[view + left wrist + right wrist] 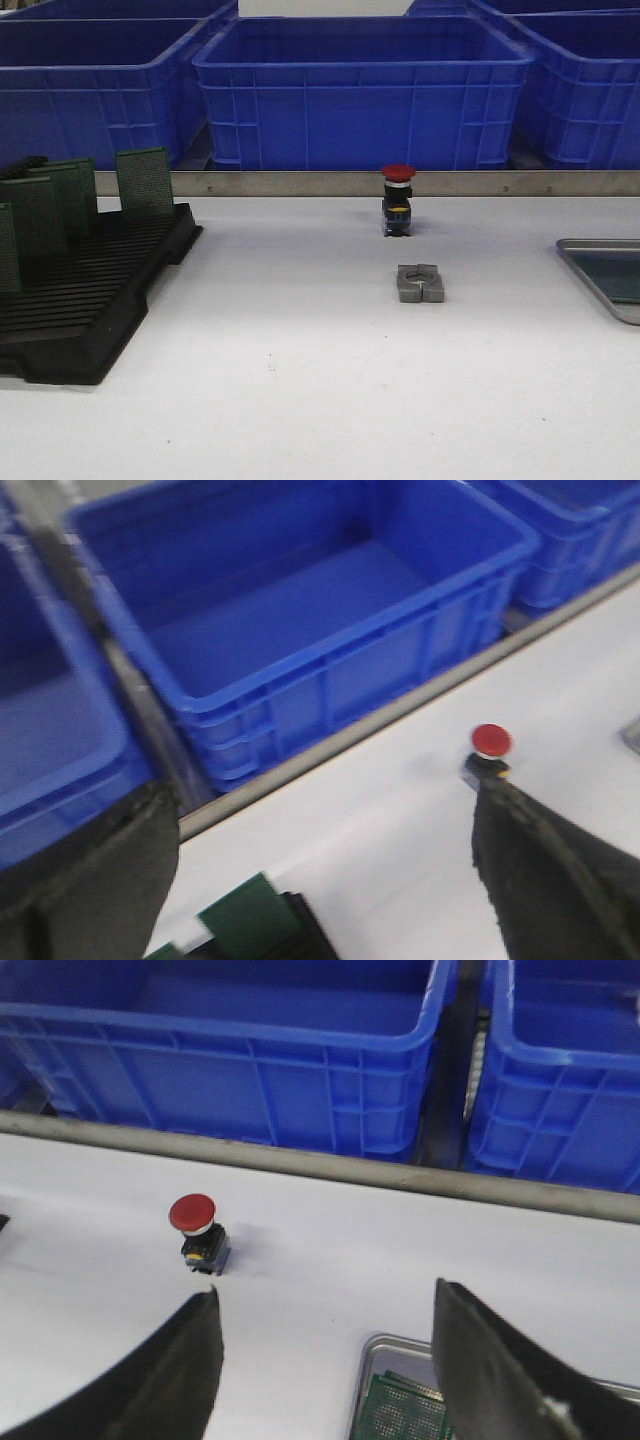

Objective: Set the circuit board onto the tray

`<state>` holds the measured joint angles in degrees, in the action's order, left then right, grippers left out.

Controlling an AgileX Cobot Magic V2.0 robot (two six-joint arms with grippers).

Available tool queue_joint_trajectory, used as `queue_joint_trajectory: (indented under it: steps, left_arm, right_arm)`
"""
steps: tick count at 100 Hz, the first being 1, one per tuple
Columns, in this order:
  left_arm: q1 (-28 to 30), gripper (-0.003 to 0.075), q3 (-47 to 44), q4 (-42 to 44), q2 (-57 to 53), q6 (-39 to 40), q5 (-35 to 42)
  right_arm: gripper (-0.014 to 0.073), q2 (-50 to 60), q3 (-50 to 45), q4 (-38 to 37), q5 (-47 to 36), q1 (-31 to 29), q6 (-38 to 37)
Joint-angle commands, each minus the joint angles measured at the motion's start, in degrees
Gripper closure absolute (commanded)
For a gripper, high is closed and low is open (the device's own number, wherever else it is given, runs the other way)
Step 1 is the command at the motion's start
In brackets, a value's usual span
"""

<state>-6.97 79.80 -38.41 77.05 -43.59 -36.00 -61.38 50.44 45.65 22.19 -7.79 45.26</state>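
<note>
Circuit board lies on tray at table's right edge; left gripper and right gripper both spread wide, empty.

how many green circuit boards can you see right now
6 visible: five standing in the black rack, at and at the picture's edge; one lying in the tray at. More may be hidden.

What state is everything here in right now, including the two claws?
Left claw: open, empty, above the rack.
Right claw: open, empty, over the tray.
Tray: holds a green board.
Rack: green boards upright in slots.
Blue crates: look empty.
Red button: upright on the table.
</note>
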Motion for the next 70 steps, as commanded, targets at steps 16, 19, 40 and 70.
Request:
queue_joint_trajectory:
  steps: [16,19,40,70]
  left_arm:
    - [1.54,0.0162,-19.48,-2.57,-21.95,0.65,18.06]
    - [1.54,0.0163,-21.96,-2.85,-24.03,0.65,18.61]
    - [1.54,0.0163,-34.35,-4.13,-37.15,0.65,20.24]
    - [1.54,0.0164,-49.4,-5.88,-52.17,0.65,25.18]
  right_arm:
    - [0.0118,14.42,-6.13,1.38,-7.85,0.12,2.39]
    - [0.0118,16.03,-7.41,1.38,-8.65,0.12,2.39]
    - [0.0118,29.28,-16.93,1.38,-11.01,0.12,2.51]
    - [0.0118,43.15,-26.4,4.08,-12.16,0.12,2.41]
